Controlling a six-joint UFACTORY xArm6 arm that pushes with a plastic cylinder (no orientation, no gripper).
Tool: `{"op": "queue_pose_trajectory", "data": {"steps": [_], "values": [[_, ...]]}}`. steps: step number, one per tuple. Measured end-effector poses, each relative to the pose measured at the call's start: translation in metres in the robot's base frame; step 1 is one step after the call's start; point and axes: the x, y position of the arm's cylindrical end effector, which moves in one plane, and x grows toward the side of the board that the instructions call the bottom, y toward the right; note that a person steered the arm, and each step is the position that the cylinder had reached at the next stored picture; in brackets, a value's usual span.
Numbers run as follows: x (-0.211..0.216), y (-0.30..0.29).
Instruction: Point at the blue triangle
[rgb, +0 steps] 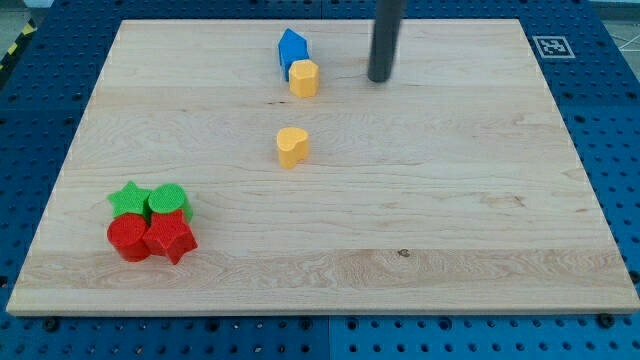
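Observation:
The blue triangle-like block (292, 49) stands near the view's top, left of centre, on the wooden board (450, 200). A yellow block (304, 77) touches its lower right side. My tip (379, 78) is the lower end of the dark rod, resting on the board to the right of both blocks, roughly 85 pixels from the blue block and level with the yellow one. It touches no block.
A yellow heart-shaped block (292, 146) lies below the blue one. At the view's lower left a cluster sits together: green star (129, 199), green cylinder (169, 201), red cylinder (128, 238), red star (170, 238).

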Motion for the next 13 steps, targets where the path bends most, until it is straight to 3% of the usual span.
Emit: {"op": "queue_pose_trajectory", "data": {"steps": [2,4,9,13], "values": [[-0.097,-0.086],[-0.065,-0.152],[-0.016,-0.152],[-0.015,-0.143]]}}
